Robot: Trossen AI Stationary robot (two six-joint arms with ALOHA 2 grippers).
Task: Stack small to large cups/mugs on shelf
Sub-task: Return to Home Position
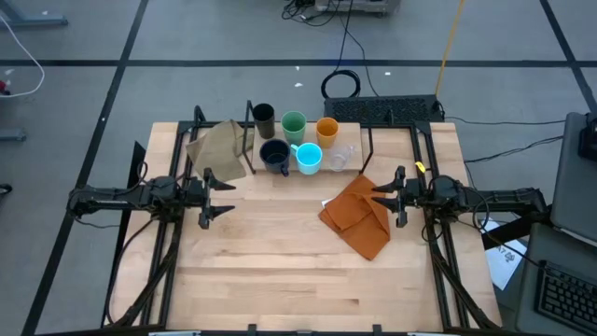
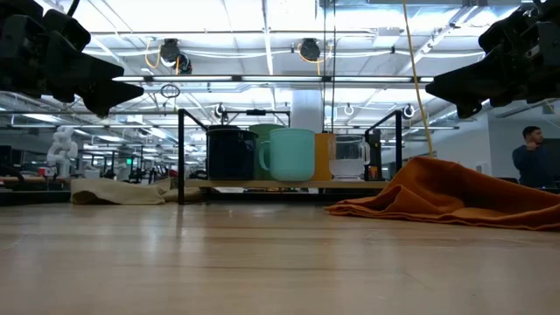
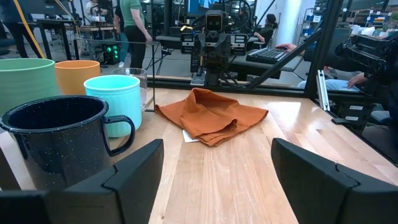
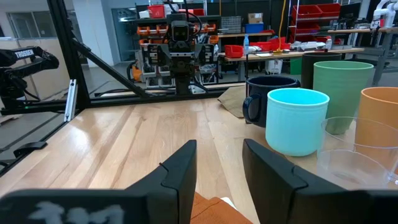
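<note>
Several cups stand upright on the shelf [image 2: 227, 184] at the table's far middle. At the back are a dark brown cup [image 1: 263, 116], a green cup [image 1: 293, 124] and an orange cup [image 1: 326, 130]. In front of them are a dark navy mug [image 1: 274, 154], a light blue mug [image 1: 309, 158] and a clear cup [image 1: 341, 159]. My left gripper [image 1: 219, 196] hovers level at the table's left, open and empty. My right gripper [image 1: 381, 196] hovers level at the right, above an orange cloth's edge. Its fingers stand a narrow gap apart with nothing between them.
An orange cloth [image 1: 359, 215] lies crumpled on the table right of centre, with a white sheet under its left edge. A tan cloth [image 1: 216, 147] lies at the shelf's left end. Bare wood fills the table's near half. A person [image 2: 529, 153] stands in the room behind.
</note>
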